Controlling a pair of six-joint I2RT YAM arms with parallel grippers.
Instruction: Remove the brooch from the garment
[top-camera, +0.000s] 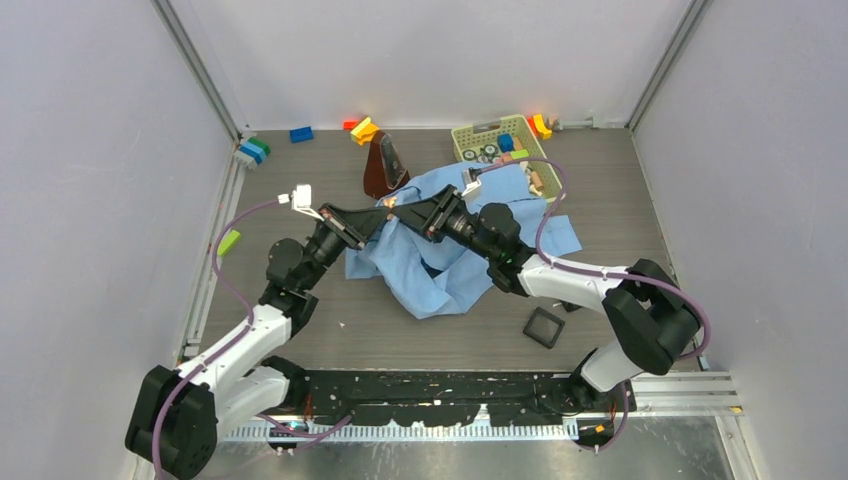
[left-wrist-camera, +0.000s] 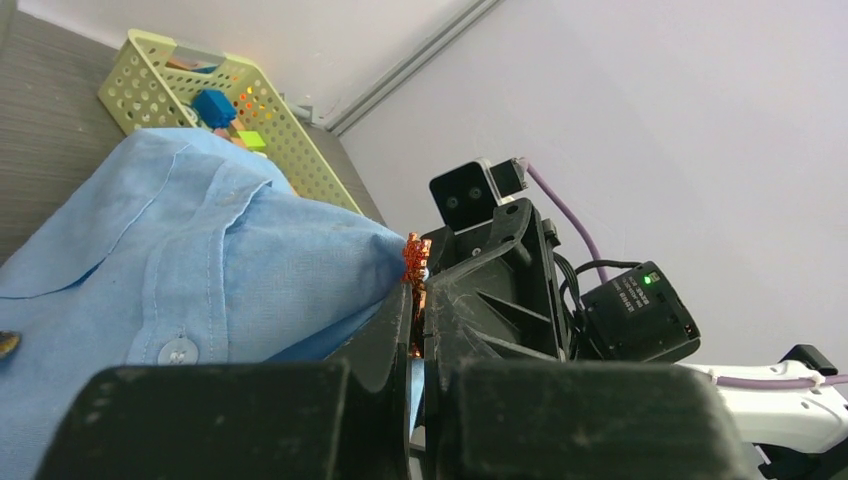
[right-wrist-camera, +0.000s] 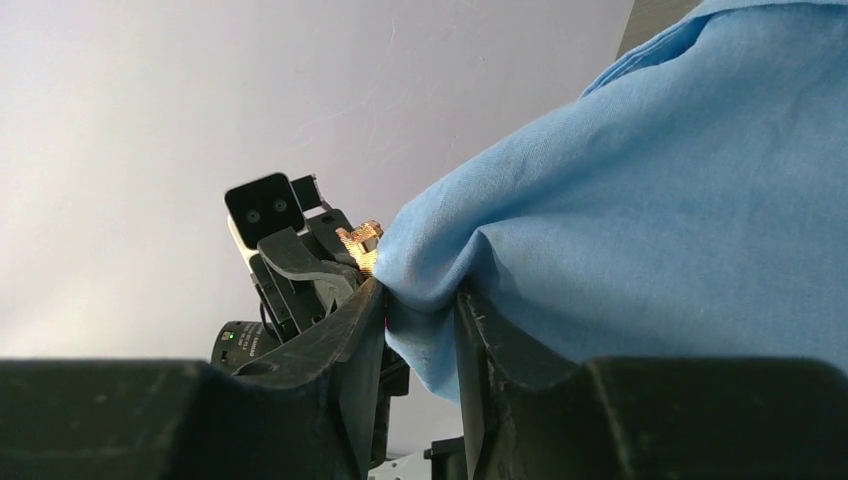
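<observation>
The garment (top-camera: 455, 270), a light-blue shirt, lies crumpled mid-table, with one fold lifted between both arms. The brooch (top-camera: 391, 202) is a small copper-gold piece at the tip of that fold. My left gripper (top-camera: 383, 213) is shut on it. In the left wrist view the brooch (left-wrist-camera: 415, 258) sticks out above the closed gripper (left-wrist-camera: 418, 300), against the garment (left-wrist-camera: 200, 270). My right gripper (top-camera: 402, 213) faces it and is partly open around the garment (right-wrist-camera: 650, 200); a cloth fold fills that gripper (right-wrist-camera: 420, 305). The brooch (right-wrist-camera: 360, 241) sits just beyond its left finger.
A yellow-green basket (top-camera: 462, 135) of small items stands at the back right. A dark brown object (top-camera: 383, 166) stands behind the shirt. Coloured blocks (top-camera: 301, 134) lie along the back edge, a green piece (top-camera: 229, 241) sits at the left, and a black square (top-camera: 545, 326) near the front right.
</observation>
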